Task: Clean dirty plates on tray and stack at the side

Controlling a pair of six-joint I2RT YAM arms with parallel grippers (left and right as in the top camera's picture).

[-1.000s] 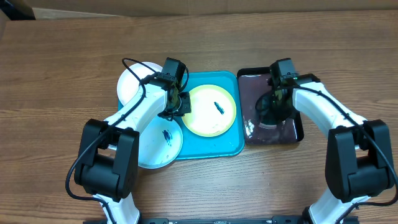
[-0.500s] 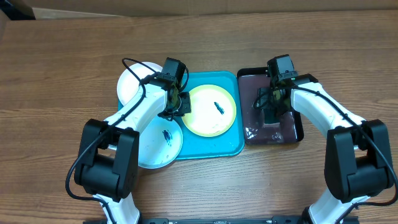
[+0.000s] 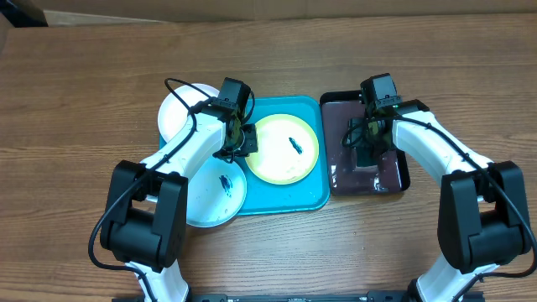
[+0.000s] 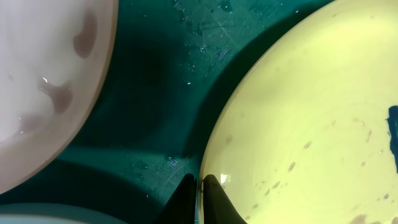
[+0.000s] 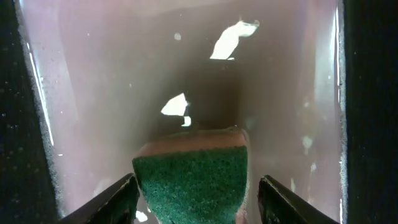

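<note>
The yellow-green rimmed plate [image 3: 285,151], marked with a dark blue smear, lies on the turquoise tray [image 3: 306,197]. My left gripper [image 3: 243,141] is shut on this plate's left rim; in the left wrist view the fingertips [image 4: 211,186] pinch the edge of the plate [image 4: 311,124]. A white plate [image 3: 178,109] sits on the tray's back left corner. The pale blue plate [image 3: 214,195], also smeared, overlaps the tray's front left edge. My right gripper [image 5: 198,199] is open over the black tray, its fingers on either side of the green sponge [image 5: 193,177] and apart from it.
The black tray [image 3: 336,96] stands right of the turquoise tray and holds pinkish water [image 5: 155,68] and the sponge. Its dark walls [image 5: 370,93] rise on both sides of the right gripper. Bare wooden table [image 3: 84,84] surrounds everything.
The right gripper's jaws have spread apart from the sponge and the arm has shifted slightly back in the black tray. The left arm and the plates have not moved.
</note>
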